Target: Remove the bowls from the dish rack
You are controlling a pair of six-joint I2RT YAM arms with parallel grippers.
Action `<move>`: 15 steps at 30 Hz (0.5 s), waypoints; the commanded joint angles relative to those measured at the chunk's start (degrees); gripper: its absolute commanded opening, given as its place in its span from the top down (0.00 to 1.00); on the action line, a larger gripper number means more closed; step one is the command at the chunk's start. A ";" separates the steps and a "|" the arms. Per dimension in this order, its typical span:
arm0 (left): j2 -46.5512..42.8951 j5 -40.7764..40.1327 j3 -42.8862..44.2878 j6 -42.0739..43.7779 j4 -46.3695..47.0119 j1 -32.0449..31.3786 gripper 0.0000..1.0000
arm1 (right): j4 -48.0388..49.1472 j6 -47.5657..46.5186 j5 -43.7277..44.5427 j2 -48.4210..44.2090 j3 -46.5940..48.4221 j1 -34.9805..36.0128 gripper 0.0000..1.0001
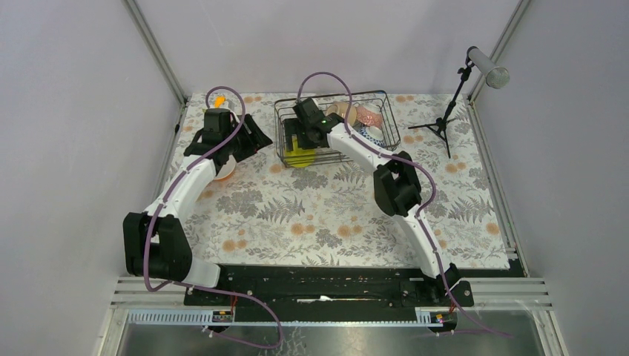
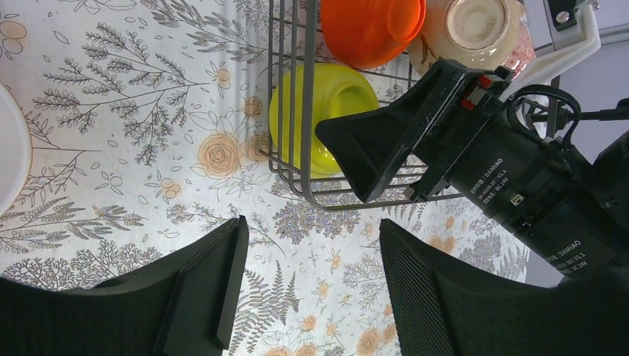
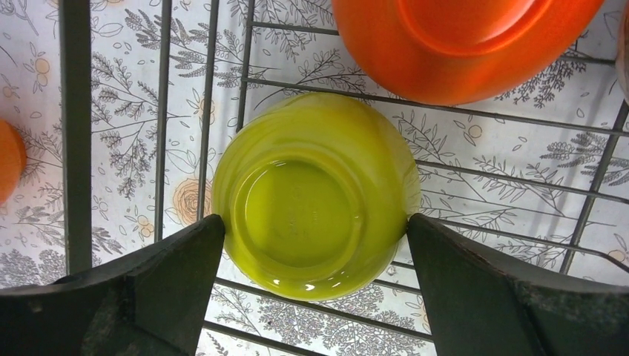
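- Right claw [image 3: 315,222] spread wide, its fingers [image 3: 148,289] flanking the yellow-green bowl [image 3: 311,200], lined up to lift it (whether they touch, we cannot tell).
- That bowl sits in the dish rack [image 3: 74,133], base toward the camera, beside an orange bowl [image 3: 460,44].
- Left claw [image 2: 313,226] hangs released and empty above the table [image 2: 111,111], apparently out of the way.
- We see a pale bowl rim [image 2: 11,148] cut off at the frame edge; other bowls hide behind the right arm [image 1: 356,148].
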 commanded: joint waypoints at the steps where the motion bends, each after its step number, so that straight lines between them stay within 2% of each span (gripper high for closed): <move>1: -0.86 -0.30 0.10 0.96 1.55 -0.01 0.30 | -4.35 4.66 0.85 0.15 -1.47 -2.37 0.03; 5: -0.66 0.24 -0.37 0.70 2.54 -0.01 0.30 | 1.92 5.79 -2.22 -4.62 -6.92 -3.80 0.13; 10: 0.54 1.97 -0.56 0.14 3.69 -0.01 0.30 | 3.09 7.26 -4.57 -6.01 -7.12 -4.32 0.25; 15: 1.12 3.24 -0.49 -0.33 5.09 0.00 0.30 | 3.60 8.56 -5.35 -7.13 -7.34 -5.08 0.27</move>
